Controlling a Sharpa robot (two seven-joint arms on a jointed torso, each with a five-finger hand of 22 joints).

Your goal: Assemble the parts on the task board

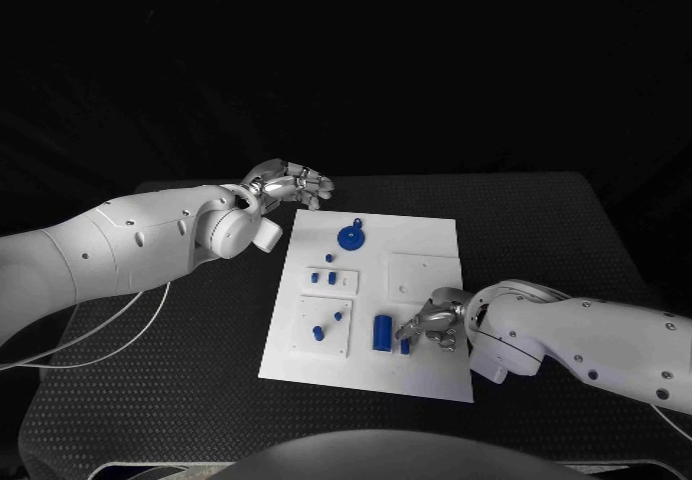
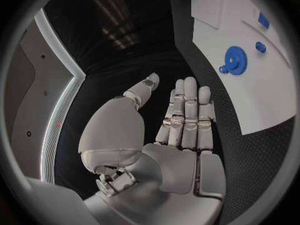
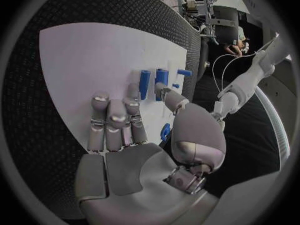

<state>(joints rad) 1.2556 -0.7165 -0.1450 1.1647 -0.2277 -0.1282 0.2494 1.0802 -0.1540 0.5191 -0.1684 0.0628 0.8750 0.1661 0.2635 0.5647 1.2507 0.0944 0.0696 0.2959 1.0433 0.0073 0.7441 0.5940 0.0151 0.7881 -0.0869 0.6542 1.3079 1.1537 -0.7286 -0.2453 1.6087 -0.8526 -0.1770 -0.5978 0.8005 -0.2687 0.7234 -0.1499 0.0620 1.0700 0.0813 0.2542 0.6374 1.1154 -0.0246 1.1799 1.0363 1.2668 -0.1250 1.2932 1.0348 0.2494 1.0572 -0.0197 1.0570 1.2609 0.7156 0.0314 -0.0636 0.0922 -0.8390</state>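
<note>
I'm looking down at the black table (image 1: 577, 230), and the white board (image 1: 418, 250) lies flat in the middle of it, its long side running away from me.

My left arm comes in from the left, and the left hand (image 1: 289, 184) hangs just off the board's far left corner, over bare table. In the left wrist view its fingers (image 2: 187, 110) are straight and side by side, thumb apart, palm bare: it holds nothing.

My right hand (image 1: 437, 320) sits over the near right part of the board, fingers pointing down toward the board. In the right wrist view the fingers (image 3: 112, 120) are bent, curling over the white surface. Whether the thumb and a finger are pinching something, I can't tell from here.

Now the pieces. A blue gear (image 1: 351, 237) lies on the far part of the board, well away from both hands. A blue cylinder (image 1: 382, 333) lies just left of the right hand, with a smaller blue piece (image 1: 405, 346) right beside the fingertips. Small blue pegs (image 1: 325, 278) stand in a raised white block at the board's left side, and two more (image 1: 327, 323) in the block nearer to me.
</note>
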